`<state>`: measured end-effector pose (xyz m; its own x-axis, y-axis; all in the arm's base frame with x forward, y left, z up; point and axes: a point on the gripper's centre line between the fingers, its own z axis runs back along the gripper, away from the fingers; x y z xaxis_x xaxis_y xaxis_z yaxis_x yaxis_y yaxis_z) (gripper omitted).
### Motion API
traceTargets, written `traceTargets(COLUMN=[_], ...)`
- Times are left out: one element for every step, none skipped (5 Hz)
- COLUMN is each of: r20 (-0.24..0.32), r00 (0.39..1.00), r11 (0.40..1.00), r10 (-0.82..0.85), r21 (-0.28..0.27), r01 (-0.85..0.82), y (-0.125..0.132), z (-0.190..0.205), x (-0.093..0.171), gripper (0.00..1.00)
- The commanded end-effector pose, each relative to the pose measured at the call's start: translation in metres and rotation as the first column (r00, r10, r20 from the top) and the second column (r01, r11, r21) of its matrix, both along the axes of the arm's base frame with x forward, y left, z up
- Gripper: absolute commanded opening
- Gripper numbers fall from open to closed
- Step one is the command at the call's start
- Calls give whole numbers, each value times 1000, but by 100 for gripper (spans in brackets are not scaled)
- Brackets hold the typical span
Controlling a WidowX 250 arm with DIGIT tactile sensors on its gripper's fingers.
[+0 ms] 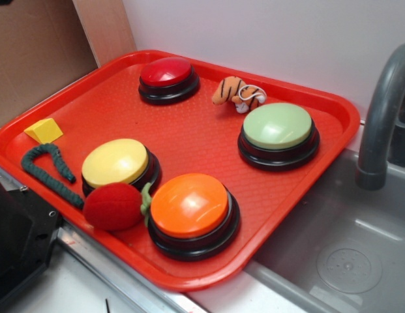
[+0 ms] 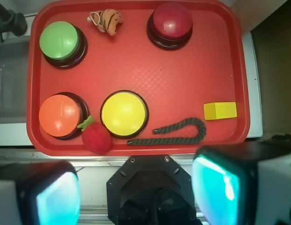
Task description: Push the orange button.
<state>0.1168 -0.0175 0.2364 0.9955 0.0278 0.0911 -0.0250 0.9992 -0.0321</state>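
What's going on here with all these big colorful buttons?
A robot arm hangs over a red tray holding four dome buttons and some small toys. Its gripper, fingers spread open, hovers above the tray's near edge and touches nothing. The orange button it is meant to press sits untouched beside a red plush strawberry.
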Motion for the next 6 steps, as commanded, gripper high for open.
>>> traceTargets(r20=[0,17,73,83,79,40], r00=[1000,969,876,740,721,713], r11=[1000,965,879,744,723,710], r10=[0,-247,-477,-668,-688,-700], r21=[0,98,55,78,-11,-60], r01=[0,245,475,663,691,701], y=[0,-50,-104,-122,-120,-115], z=[0,-12,-25,-51,-93,-118], x=[0,20,24,6,8,14], gripper=[100,100,100,100,100,100])
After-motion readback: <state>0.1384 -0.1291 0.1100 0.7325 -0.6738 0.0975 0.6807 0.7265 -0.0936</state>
